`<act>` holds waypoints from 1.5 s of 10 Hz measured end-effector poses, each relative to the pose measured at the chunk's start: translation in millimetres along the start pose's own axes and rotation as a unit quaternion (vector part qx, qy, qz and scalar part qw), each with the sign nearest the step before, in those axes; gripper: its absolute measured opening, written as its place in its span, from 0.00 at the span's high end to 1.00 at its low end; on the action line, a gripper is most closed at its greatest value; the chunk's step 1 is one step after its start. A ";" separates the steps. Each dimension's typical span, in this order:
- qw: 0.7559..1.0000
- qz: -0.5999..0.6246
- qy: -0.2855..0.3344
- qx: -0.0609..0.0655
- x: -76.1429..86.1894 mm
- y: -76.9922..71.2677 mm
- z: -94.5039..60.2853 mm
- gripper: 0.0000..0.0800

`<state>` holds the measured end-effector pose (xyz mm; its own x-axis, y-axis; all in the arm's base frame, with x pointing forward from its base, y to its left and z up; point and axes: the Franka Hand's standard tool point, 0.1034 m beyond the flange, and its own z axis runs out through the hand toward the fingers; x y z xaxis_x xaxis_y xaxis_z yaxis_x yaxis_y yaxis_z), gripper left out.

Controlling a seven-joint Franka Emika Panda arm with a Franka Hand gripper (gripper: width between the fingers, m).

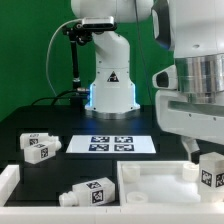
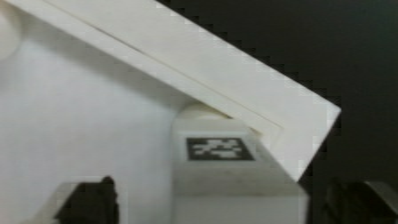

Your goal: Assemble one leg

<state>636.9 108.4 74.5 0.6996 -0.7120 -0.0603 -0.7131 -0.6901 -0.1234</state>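
The leg (image 1: 210, 172) is white, smooth, matt plastic carrying a flat black-and-white printed tag. The tray (image 1: 160, 184) shows the same matt white plastic. The table (image 1: 60, 125) is matt black.

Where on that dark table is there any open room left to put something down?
Bare dark table lies between the marker board and the pair of legs on the exterior view's left, and in front of the board, before the large white tray-like part. It is crowded at the exterior view's right, where the fingers hang by another leg.
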 end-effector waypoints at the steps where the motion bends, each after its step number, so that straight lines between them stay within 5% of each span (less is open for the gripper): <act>1: 0.993 -0.115 -0.005 -0.007 3.2 -1.3 -0.5 0.21; 6: 0.948 -0.317 -0.001 -0.014 7.6 -0.1 0.9 0.19; 7: 0.915 -0.401 0.013 -0.036 4.5 -3.3 1.6 0.19; 9: 0.851 -0.523 0.031 -0.046 4.8 -8.5 1.5 0.19; 11: 0.863 -0.502 0.031 -0.043 4.6 -8.4 1.9 0.22; 13: 0.886 -0.460 0.033 -0.041 4.3 -8.6 2.1 0.62; 15: 0.916 -0.397 0.035 -0.038 4.7 -8.3 2.1 0.64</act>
<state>646.1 111.1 73.1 0.9965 0.0135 0.0825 0.0162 -0.9993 -0.0324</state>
